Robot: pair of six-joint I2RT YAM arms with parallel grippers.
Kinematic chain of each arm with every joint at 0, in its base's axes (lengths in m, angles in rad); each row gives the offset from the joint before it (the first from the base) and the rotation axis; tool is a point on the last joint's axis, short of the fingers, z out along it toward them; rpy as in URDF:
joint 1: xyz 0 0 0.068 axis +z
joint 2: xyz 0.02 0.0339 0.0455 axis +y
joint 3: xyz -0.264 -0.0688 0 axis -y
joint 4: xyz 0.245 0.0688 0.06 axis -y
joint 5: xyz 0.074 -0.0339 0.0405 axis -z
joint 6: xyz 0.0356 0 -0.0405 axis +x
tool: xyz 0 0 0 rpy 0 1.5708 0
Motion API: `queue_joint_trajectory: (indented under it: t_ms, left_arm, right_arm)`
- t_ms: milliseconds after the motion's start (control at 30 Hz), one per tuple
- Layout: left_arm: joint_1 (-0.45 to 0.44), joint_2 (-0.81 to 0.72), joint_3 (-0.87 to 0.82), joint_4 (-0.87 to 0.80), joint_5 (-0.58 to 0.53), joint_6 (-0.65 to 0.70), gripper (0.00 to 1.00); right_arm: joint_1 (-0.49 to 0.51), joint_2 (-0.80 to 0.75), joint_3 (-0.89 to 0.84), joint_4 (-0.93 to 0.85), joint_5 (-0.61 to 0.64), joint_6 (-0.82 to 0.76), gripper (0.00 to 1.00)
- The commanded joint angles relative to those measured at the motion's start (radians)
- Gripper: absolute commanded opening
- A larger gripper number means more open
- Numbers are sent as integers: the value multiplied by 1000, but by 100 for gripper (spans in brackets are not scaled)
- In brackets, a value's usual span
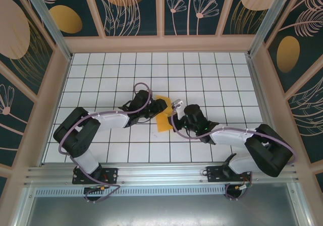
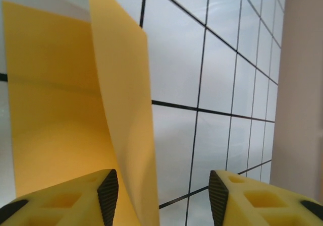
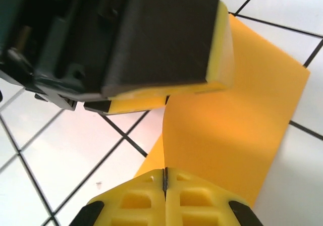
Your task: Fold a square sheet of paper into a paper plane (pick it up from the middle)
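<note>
The square sheet of paper (image 1: pixel 164 121) is orange-yellow and lies bent on the white grid table near the middle. One part lies flat and a flap (image 2: pixel 123 110) stands upright. My left gripper (image 1: pixel 157 107) is open, and the flap rises just beside its left pad (image 2: pixel 108 195), without being pinched. My right gripper (image 3: pixel 164 178) is shut on the edge of the raised paper (image 3: pixel 227 130). In the right wrist view, a black and yellow finger (image 3: pixel 166 39) of the left gripper hangs close above the sheet. The two grippers (image 1: pixel 172 114) meet over the paper from either side.
The white grid table (image 1: pixel 212 74) is walled on three sides by dark panels with orange ovals (image 1: pixel 65 19) and beige frames. A metal rail (image 1: pixel 161 173) with both arm bases runs along the near edge. A beige wall (image 2: pixel 303 85) stands to the right in the left wrist view.
</note>
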Motion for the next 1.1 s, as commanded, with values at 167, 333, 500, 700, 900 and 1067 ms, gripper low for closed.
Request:
queue_joint_trajectory:
  t_ms: [167,333,500,700,900,1067]
  left_arm:
    - [5,-43,-12,5,-31,50,57]
    - [6,-78,-44,-21,-99,47,55]
    - [6,-138,-105,-5,-171,34,49]
    - [6,-228,-194,66,-240,36,43]
    - [8,-245,-232,135,-208,67,34]
    - [8,-220,-257,197,-144,32,22]
  right_arm:
    - [-153,137,45,74,-365,191,4]
    - [-221,226,88,65,-463,265,4]
    - [-223,241,79,111,-485,354,4]
    - [-223,202,20,193,-431,481,4]
    - [-164,170,-21,254,-349,560,4]
    - [-126,179,-38,309,-295,614,4]
